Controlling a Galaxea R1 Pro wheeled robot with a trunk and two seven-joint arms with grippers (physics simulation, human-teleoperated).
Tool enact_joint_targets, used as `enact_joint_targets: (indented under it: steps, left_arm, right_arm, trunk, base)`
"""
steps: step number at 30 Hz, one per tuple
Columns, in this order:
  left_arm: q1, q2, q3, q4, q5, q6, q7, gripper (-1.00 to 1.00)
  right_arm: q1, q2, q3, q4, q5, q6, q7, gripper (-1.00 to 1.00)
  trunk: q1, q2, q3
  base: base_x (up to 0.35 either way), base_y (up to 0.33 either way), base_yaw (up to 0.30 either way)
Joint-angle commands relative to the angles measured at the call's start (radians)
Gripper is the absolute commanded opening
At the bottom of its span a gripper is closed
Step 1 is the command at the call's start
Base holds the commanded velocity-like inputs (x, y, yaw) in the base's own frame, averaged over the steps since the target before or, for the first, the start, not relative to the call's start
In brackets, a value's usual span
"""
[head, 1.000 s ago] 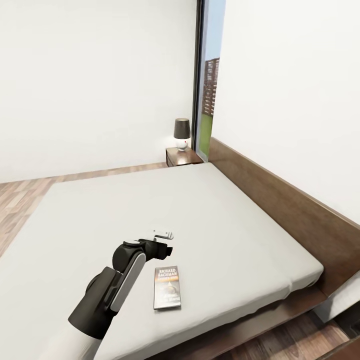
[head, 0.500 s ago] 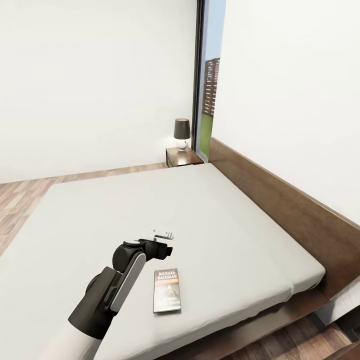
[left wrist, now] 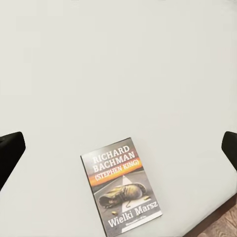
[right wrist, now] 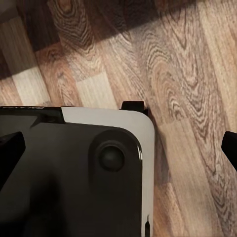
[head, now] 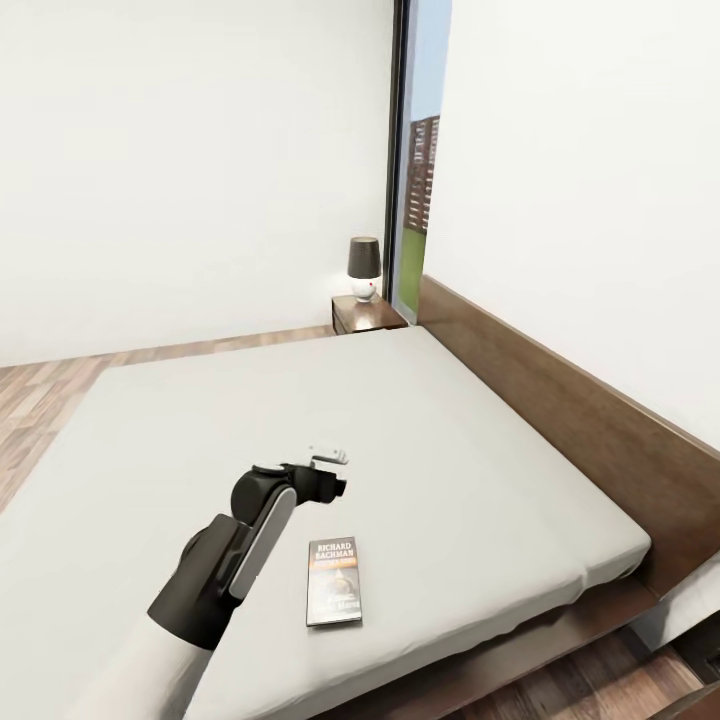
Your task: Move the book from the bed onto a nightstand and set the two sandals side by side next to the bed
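Your left claw hangs open over the bed, the book below it.

Head view: the bed (head: 420,440) fills the middle, the nightstand (head: 365,313) at its far corner with a lamp (head: 364,267); your left claw (head: 330,470) extends above the book (head: 334,580). Left wrist view: fingertips (left wrist: 10,150) spread wide, book low in frame. Right wrist view: right claw's fingertips (right wrist: 230,146) apart over wood floor (right wrist: 187,74).

Before me spreads the bed (head: 560,400), a dark wooden frame and headboard along its right side, under a plain pale-grey mattress. The book (head: 334,580) lies flat on that mattress near its near edge, cover up, alone on the sheet. In my left wrist view the book (left wrist: 121,186) rests close to the mattress edge. At the far end the nightstand (head: 365,315) carries a lamp (head: 364,268).
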Motion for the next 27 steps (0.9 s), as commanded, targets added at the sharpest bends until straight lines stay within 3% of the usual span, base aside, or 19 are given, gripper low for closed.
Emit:
enact_joint_targets:
  steps: [1,2,3,4,14,15,19,20,24,27]
  left_arm:
    - [-0.053,-0.002,0.0,0.045,0.012,0.02,0.011,1.0]
    - [-0.053,-0.002,0.0,0.045,0.012,0.02,0.011,1.0]
    - [-0.115,-0.004,0.001,0.113,0.014,0.032,0.01,1.0]
    - [-0.115,-0.004,0.001,0.113,0.014,0.032,0.01,1.0]
    - [-0.466,-0.038,0.005,0.58,0.041,0.009,0.005,1.0]
    - [-0.466,-0.038,0.005,0.58,0.041,0.009,0.005,1.0]
    - [-0.597,-0.045,0.006,0.763,0.081,-0.034,0.005,1.0]
    - [-0.597,-0.045,0.006,0.763,0.081,-0.034,0.005,1.0]
    - [-0.698,-0.048,0.006,0.909,0.117,-0.068,0.004,1.0]
    - [-0.74,-0.05,0.006,0.97,0.13,-0.081,0.004,1.0]
  right_arm:
    - [0.0,0.001,-0.007,-0.001,0.004,-0.002,0.007,1.0]
    - [0.0,0.001,-0.007,-0.001,0.004,-0.002,0.007,1.0]
    - [0.0,0.001,-0.007,-0.001,0.004,-0.002,0.007,1.0]
    - [0.0,0.001,-0.007,-0.001,0.004,-0.002,0.007,1.0]
    - [0.0,0.001,-0.007,0.0,0.004,-0.001,0.007,1.0]
    - [0.0,0.001,-0.007,0.0,0.004,-0.001,0.007,1.0]
    - [0.0,0.0,-0.007,0.0,0.004,-0.001,0.007,1.0]
    - [0.0,0.0,-0.007,0.0,0.004,-0.001,0.007,1.0]
    - [0.0,0.0,-0.007,0.0,0.004,-0.001,0.007,1.0]
    - [0.0,0.001,-0.007,0.0,0.005,-0.002,0.007,1.0]
  trunk:
    - [0.0,-0.001,-0.001]
    - [0.0,-0.001,-0.001]
    - [0.0,-0.001,-0.001]
    - [0.0,-0.001,-0.001]
    - [0.0,-0.001,-0.001]
    - [0.0,-0.001,-0.001]
    - [0.0,-0.001,-0.001]
    - [0.0,-0.001,-0.001]
    - [0.0,-0.001,-0.001]
    - [0.0,-0.001,-0.001]
  base:
    - [0.0,0.0,0.0]
    - [0.0,0.0,0.0]
    - [0.0,0.0,0.0]
    - [0.0,0.0,0.0]
    - [0.0,0.0,0.0]
    - [0.0,0.0,0.0]
    - [0.0,0.0,0.0]
    - [0.0,0.0,0.0]
    - [0.0,0.0,0.0]
    - [0.0,0.0,0.0]
